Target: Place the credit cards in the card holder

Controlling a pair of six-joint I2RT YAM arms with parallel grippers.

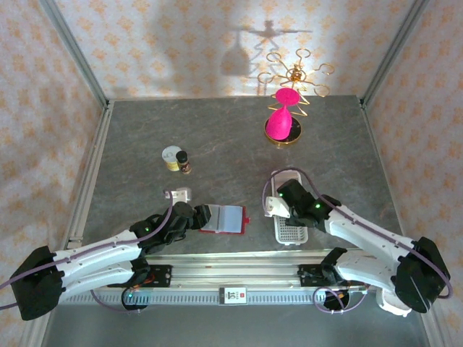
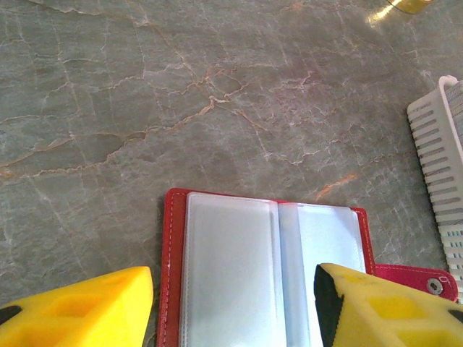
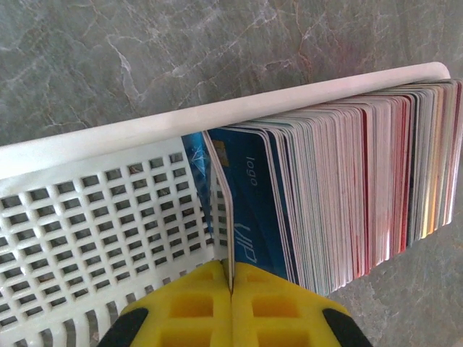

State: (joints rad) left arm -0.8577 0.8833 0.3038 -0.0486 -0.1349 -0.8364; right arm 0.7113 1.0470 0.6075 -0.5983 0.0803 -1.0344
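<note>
The card holder, a red wallet, lies open on the table and shows its clear plastic sleeves. Its snap tab sticks out to the right. My left gripper is open, with one yellow finger on either side of the wallet's near edge. From above, the wallet lies just right of the left gripper. Several credit cards stand on edge in a white slotted tray. My right gripper is shut on the edge of one pale card, beside a blue card.
The white tray sits at the near right under my right gripper. A pink and gold ornament stand is at the back right. A small jar and a dark bottle stand at mid-left.
</note>
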